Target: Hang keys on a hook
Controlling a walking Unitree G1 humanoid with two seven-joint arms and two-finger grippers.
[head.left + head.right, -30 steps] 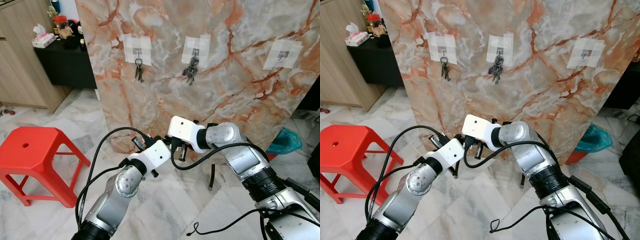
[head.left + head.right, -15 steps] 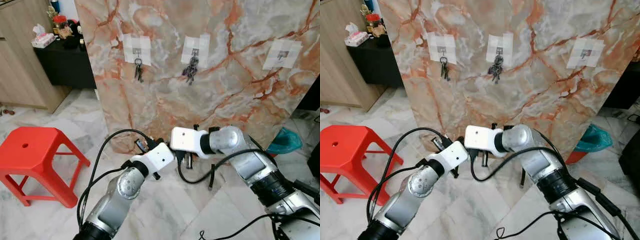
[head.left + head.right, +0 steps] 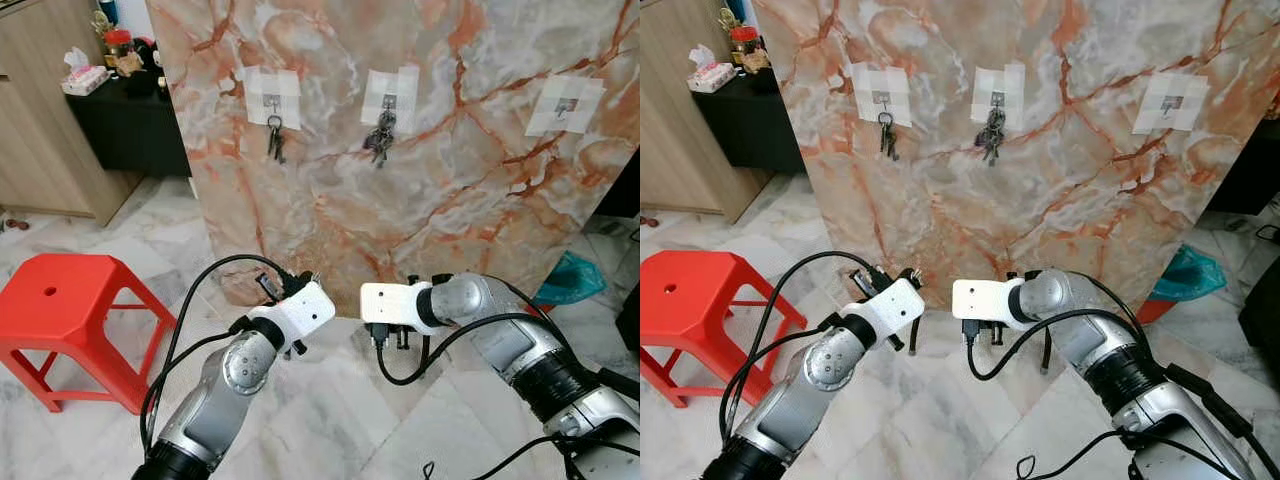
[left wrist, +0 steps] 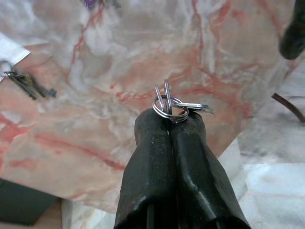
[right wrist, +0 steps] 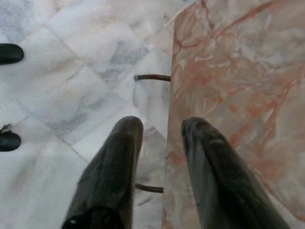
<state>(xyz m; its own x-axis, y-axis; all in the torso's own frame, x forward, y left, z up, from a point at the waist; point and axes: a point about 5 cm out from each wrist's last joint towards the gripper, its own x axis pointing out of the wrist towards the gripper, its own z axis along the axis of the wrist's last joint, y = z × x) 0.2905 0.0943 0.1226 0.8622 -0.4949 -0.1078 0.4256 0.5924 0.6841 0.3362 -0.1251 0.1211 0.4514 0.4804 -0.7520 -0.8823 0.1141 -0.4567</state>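
At far left a red stool (image 3: 60, 310) stands on the marble floor (image 3: 330, 420); behind it a marble panel (image 3: 420, 200) stands upright and carries three taped hooks in a row; the left hook (image 3: 272, 100) holds a key bunch (image 3: 277, 138); the middle hook (image 3: 389, 100) holds a second key bunch (image 3: 380, 140); the right hook (image 3: 566, 108) is bare. The left gripper (image 4: 170, 119) is held low in front of the panel's base, its two fingers pressed together and clamped on the keys (image 4: 172, 106); the key ring and blades project just past the fingertips, facing the panel. The right gripper (image 5: 162, 129) sits beside it to the right, also low, with its fingers apart and nothing between them, pointed at the floor by the panel's lower edge. Task status, as a judgement: two hooks are already loaded; the third set is secured in the left gripper but not yet raised; remaining work is to lift the keys to the bare right hook, well above and to the right, thread the ring over it, and release.
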